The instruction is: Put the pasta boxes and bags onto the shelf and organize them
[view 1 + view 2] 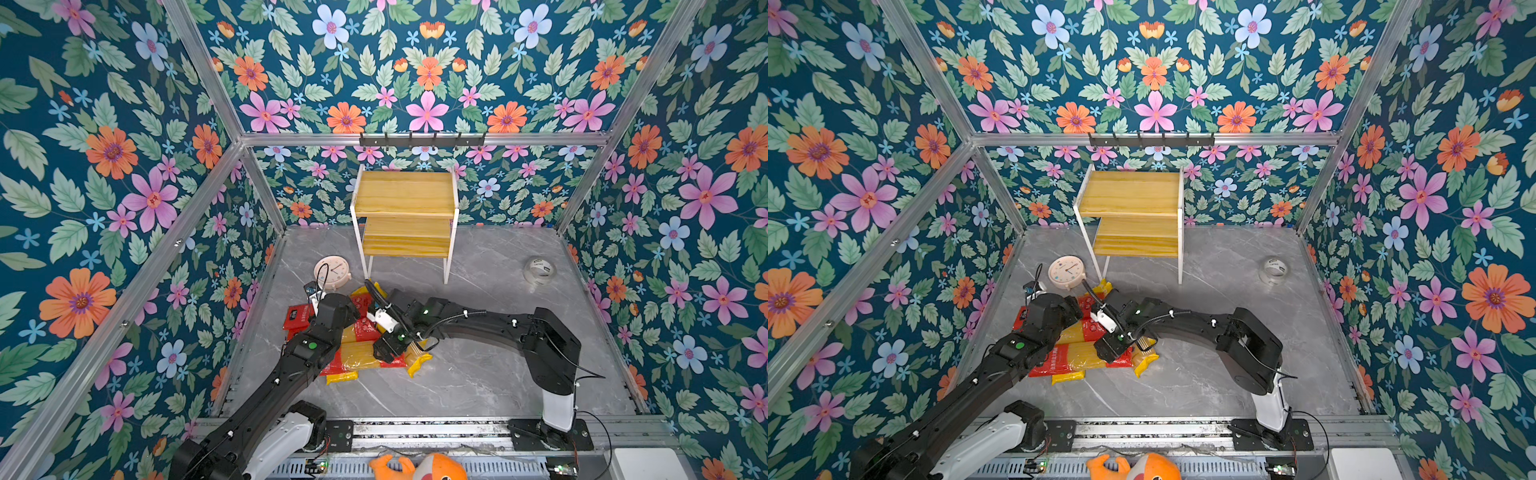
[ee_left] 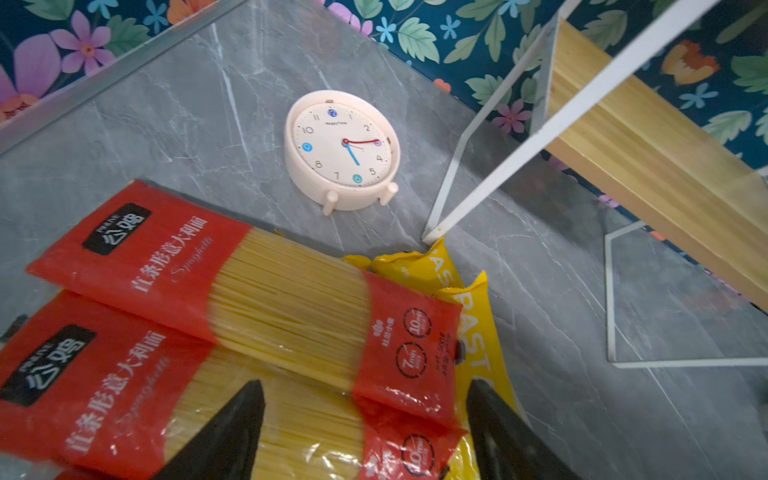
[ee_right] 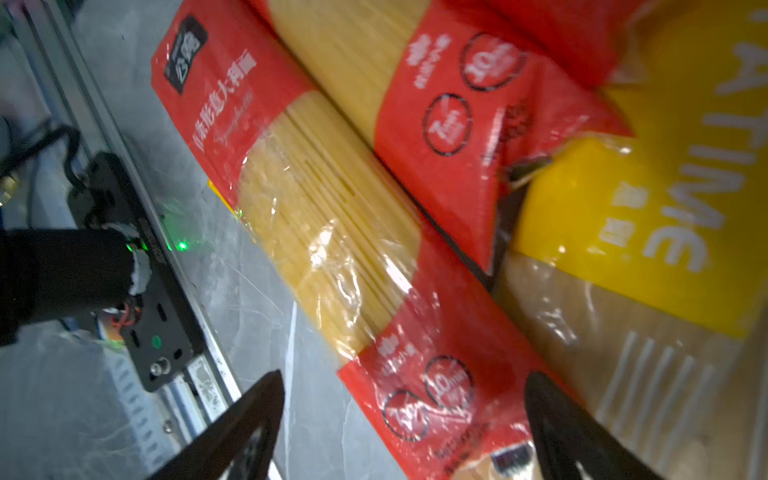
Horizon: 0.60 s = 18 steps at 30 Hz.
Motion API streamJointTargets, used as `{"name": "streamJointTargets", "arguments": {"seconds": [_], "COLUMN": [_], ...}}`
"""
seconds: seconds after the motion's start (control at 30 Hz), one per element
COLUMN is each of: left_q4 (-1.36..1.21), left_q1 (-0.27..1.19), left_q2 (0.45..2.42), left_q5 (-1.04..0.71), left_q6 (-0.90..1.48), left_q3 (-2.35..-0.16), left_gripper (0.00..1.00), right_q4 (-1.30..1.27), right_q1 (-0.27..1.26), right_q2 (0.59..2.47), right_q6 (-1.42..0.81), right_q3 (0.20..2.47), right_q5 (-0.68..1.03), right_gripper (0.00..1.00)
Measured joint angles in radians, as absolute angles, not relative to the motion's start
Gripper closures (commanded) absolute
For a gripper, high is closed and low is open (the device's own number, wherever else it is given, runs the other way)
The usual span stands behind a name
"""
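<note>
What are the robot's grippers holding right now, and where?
Nothing seems held. The left gripper and right gripper stand open over the spaghetti packets.

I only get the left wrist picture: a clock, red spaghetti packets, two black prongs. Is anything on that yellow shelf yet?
Observer: No. In both top views both boards of the shelf are bare.
Visitor: Is there a second arm?
Observer: Yes. Its own wrist view shows the right gripper open over the end of a red packet.
Visitor: Anything else lying around?
Observer: A roll of clear tape lies alone, to the right of the shelf.
</note>
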State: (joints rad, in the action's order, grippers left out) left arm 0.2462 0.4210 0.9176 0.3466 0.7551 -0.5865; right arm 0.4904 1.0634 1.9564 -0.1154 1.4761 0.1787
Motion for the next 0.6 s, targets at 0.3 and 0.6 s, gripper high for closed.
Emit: {"name": "streamJointTargets", "arguments": {"seconds": [0.3, 0.6], "left_q4": [0.239, 0.240], "left_q1": [0.247, 0.223], "left_q2": [0.878, 0.865], "left_q5": [0.194, 0.139], "left_q6": [0.756, 0.758], "left_q3": [-0.556, -0.549], "left_gripper": [0.21, 0.20], "right_q4": [0.477, 0.358], "right_q1": [1.145, 1.195], "right_q2": [2.030, 2.091], "right_q6": [0.154, 0.310], "right_q3": [1.477, 1.461], "right_q5": [-0.059, -0.245], "right_gripper": [0.03, 0.13]}}
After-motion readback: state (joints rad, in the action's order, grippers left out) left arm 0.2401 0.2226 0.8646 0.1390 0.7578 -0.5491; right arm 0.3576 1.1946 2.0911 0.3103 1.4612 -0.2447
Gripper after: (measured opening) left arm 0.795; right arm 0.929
